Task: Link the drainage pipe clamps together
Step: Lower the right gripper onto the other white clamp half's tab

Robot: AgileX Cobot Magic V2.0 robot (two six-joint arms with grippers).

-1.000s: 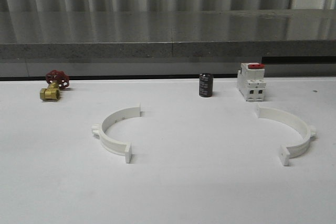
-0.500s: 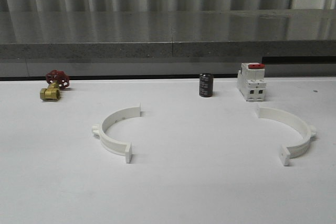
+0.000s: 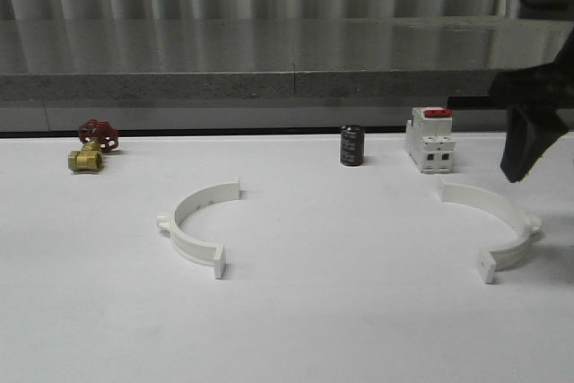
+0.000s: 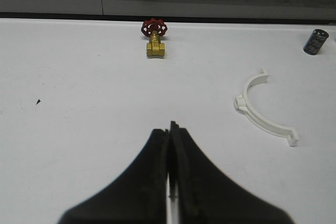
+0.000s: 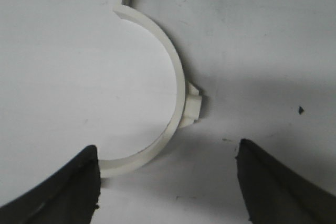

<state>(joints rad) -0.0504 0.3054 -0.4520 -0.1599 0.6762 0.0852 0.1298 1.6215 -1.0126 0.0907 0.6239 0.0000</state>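
Two white half-ring drainage pipe clamps lie apart on the white table. The left clamp (image 3: 193, 226) opens toward the right and appears in the left wrist view as well (image 4: 255, 111). The right clamp (image 3: 504, 218) opens toward the left. My right gripper (image 3: 518, 166) hangs over the right clamp's far side. In the right wrist view this gripper (image 5: 167, 155) is open, with one end of that clamp (image 5: 176, 69) next to its left finger (image 5: 79, 182). My left gripper (image 4: 170, 129) is shut and holds nothing, well away from the left clamp.
A brass valve with a red handwheel (image 3: 92, 145) sits at the back left. A black cylinder (image 3: 352, 145) and a white breaker with a red top (image 3: 430, 139) stand at the back right, close to the right clamp. A grey ledge (image 3: 269, 87) bounds the table behind.
My right arm has come into the front view from the right and now hangs over the right clamp. Both clamps lie where they were.
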